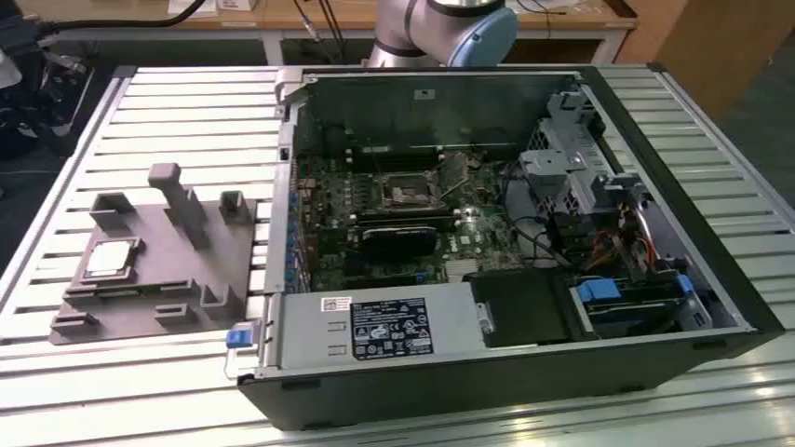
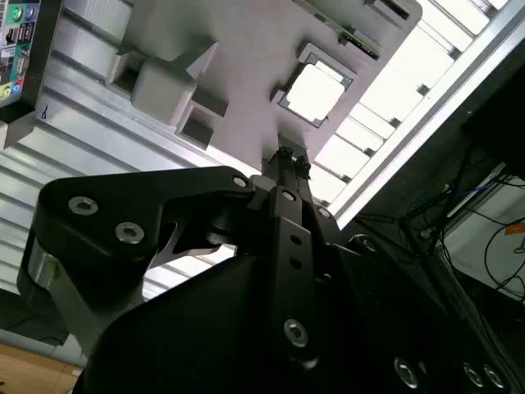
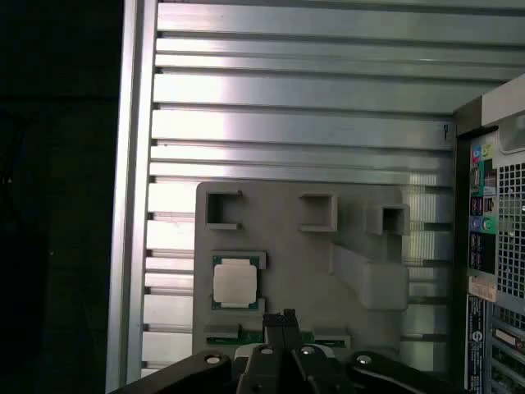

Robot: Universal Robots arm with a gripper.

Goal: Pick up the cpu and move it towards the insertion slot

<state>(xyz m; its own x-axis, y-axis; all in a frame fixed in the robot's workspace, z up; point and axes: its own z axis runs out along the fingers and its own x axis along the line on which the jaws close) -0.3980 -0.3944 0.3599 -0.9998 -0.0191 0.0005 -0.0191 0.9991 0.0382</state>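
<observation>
**cpu**. Small square chip with a silvery top, lying flat in a framed recess of the grey fixture plate. The plate sits on the slatted metal desk. The chip is not lifted and nothing touches it.

**pincer**. The fingers are drawn together, or very nearly so, with nothing between them. In both wrist views the tips hang over the fixture plate just beside the cpu, off one edge of the chip rather than over its middle. They are well above the plate. The chip is square (so there is no long axis to line up with), and its edges run roughly parallel to the plate's.

**insertion slot**. Dark square socket with a metal frame, on the green circuit board inside the open computer case. It lies well apart from the cpu, toward the exterior view's right.

**Between the two.** A tall grey post rises from the fixture plate on the side toward the case. Beyond it is the case's side wall.

**Near the slot.** A black card sits just beside it on the board.
</observation>
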